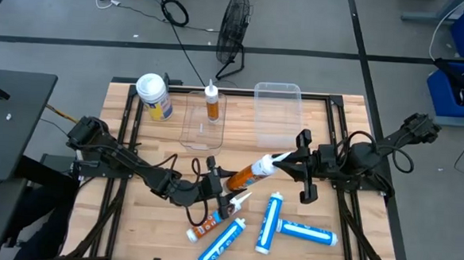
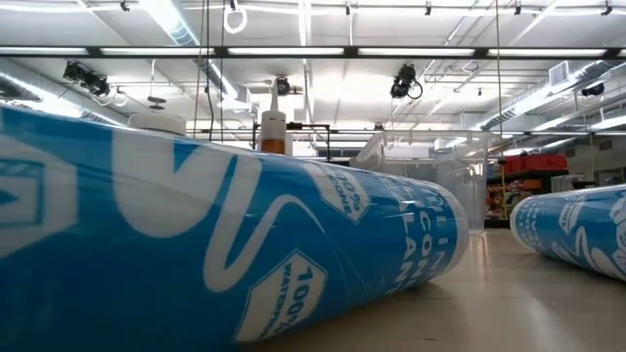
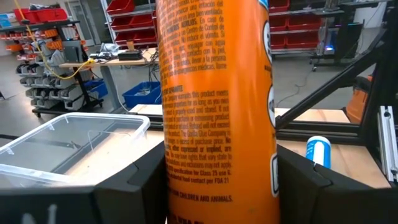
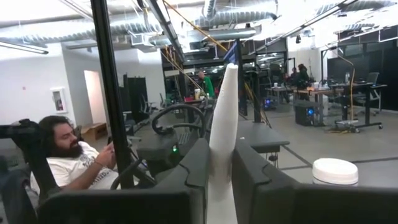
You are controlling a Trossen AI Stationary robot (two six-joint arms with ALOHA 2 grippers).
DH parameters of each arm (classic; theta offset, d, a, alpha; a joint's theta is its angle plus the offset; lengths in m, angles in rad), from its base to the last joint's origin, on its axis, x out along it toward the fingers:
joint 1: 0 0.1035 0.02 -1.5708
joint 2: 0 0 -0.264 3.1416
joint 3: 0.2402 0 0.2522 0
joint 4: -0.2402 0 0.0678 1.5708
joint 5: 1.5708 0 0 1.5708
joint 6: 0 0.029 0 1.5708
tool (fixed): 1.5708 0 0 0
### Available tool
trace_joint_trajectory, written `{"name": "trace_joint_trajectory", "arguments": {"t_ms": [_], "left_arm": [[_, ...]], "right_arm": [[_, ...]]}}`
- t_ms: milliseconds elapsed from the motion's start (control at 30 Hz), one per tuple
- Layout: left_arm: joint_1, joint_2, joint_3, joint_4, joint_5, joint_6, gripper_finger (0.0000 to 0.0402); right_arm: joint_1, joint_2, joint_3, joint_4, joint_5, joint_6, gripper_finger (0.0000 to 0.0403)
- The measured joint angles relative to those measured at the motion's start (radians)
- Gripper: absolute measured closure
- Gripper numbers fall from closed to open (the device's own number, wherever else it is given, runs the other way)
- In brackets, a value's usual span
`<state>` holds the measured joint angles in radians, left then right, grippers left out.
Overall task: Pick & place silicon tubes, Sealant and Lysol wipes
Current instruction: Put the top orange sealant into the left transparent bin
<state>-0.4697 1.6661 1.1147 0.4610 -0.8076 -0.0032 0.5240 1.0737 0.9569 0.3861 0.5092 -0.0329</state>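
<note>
Both my grippers clamp one orange sealant tube (image 1: 245, 177): left gripper (image 1: 217, 185) at body, right gripper (image 1: 288, 159) pinching nozzle. I should release left first, keep tube level.

Two dark, matte black jointed robot arms are showing segmented links with rounded joint housings. The left arm (image 1: 119, 157) is carrying looped black cables along its links, and the right arm (image 1: 374, 149) is trailing similar cable loops. Each wrist is ending in blocky, angular black fingers (image 3: 124, 180) with flat faces.
</note>
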Motion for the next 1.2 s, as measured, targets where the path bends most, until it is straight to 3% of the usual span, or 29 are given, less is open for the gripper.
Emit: {"name": "trace_joint_trajectory", "arguments": {"t_ms": [233, 433, 633, 1000, 1200], "left_arm": [[0.005, 0.000, 0.003, 0.007, -0.001, -0.017, 0.0115], [0.004, 0.000, 0.003, -0.025, -0.033, -0.008, 0.0105], [-0.012, -0.011, 0.002, -0.206, -0.117, -0.017, 0.0103], [-0.095, -0.013, 0.001, -0.510, -0.332, -0.282, 0.0148], [-0.133, -0.013, 0.001, -0.618, -0.349, -0.395, 0.0184]], "right_arm": [[-0.016, 0.002, 0.000, -0.025, 0.013, 0.001, 0.0372], [-0.028, -0.002, 0.000, -0.033, 0.014, 0.003, 0.0372], [-0.058, -0.003, 0.010, -0.114, 0.062, 0.011, 0.0372], [-0.174, 0.032, 0.025, -0.148, 0.073, -0.001, 0.0373], [-0.266, 0.089, 0.025, -0.100, -0.009, -0.013, 0.0373]]}}
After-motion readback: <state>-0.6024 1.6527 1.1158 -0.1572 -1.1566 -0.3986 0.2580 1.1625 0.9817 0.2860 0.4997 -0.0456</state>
